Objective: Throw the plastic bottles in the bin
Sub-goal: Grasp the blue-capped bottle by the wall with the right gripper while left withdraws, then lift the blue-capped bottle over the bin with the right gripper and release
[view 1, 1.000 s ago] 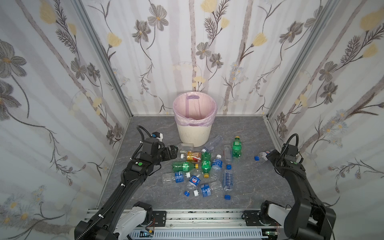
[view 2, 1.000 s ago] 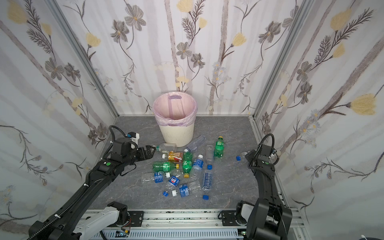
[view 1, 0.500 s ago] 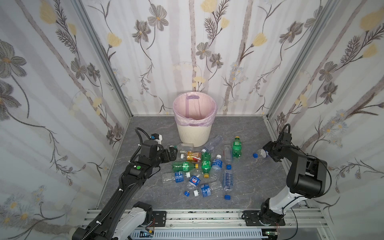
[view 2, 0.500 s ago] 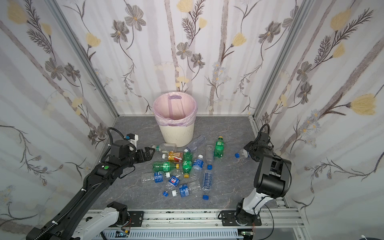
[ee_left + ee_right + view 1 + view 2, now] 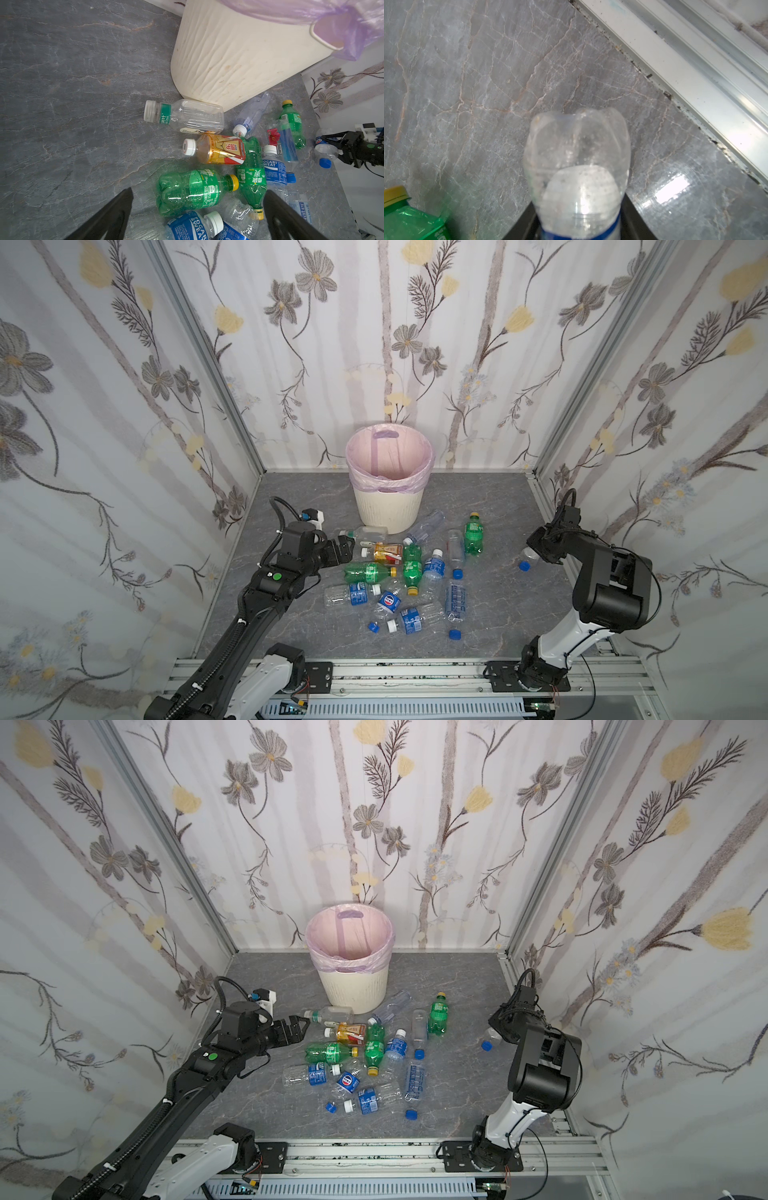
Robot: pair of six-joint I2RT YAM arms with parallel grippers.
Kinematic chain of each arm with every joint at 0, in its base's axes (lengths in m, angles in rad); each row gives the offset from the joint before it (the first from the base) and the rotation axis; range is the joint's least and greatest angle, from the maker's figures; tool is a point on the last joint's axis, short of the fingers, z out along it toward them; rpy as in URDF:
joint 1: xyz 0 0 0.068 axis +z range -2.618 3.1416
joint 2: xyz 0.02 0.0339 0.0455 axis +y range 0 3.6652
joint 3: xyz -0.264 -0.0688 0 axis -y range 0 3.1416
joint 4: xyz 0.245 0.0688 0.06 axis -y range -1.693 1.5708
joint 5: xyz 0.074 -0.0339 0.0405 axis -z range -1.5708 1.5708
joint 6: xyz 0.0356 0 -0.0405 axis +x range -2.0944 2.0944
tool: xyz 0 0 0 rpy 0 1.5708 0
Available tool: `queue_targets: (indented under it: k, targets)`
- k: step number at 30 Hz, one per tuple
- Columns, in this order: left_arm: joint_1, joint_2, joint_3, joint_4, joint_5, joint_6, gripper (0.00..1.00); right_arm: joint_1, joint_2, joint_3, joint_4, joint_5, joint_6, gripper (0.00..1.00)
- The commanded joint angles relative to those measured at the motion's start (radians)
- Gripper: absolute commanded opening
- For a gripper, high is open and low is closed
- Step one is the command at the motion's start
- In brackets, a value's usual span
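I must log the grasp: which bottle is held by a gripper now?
The clear blue-capped bottle at far right, apart from the pile: the right gripper is shut on it. The others lie loose on the floor.

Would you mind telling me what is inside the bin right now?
Inside the bin, only the pale pink liner shows in both top views; nothing else is visible. Its near wall hides the bottom.
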Motion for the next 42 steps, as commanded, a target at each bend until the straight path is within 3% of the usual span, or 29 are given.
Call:
queue_targets:
  k: [1, 15, 20, 28, 34, 38, 42]
  targets:
    - [0.003, -0.022, -0.019, 0.021, -0.049, -0.026, 1.0, 0.023, -0.061, -0.002, -0.021, 0.018, -0.055, 0.45]
    - [0.07, -0.073, -0.057, 0.018, -0.044, -0.027, 1.0, 0.27, -0.401, 0.134, -0.254, -0.038, -0.234, 0.48]
    - [0.089, -0.071, -0.057, 0.017, -0.039, -0.024, 1.0, 0.42, -0.499, 0.187, -0.307, -0.081, -0.288, 0.47]
    - [0.1, -0.077, -0.045, 0.011, -0.013, -0.032, 1.0, 0.665, -0.584, 0.155, -0.398, -0.07, -0.393, 0.48]
    - [0.104, -0.092, -0.023, 0.011, 0.039, -0.038, 1.0, 0.769, -0.618, 0.148, -0.388, -0.078, -0.387, 0.47]
    - [0.105, -0.1, -0.032, 0.011, 0.043, -0.052, 1.0, 0.808, -0.549, 0.308, -0.335, -0.142, -0.378, 0.49]
    - [0.105, -0.105, -0.032, 0.012, 0.062, -0.067, 1.0, 0.835, -0.285, 0.714, -0.332, -0.204, -0.37, 0.48]
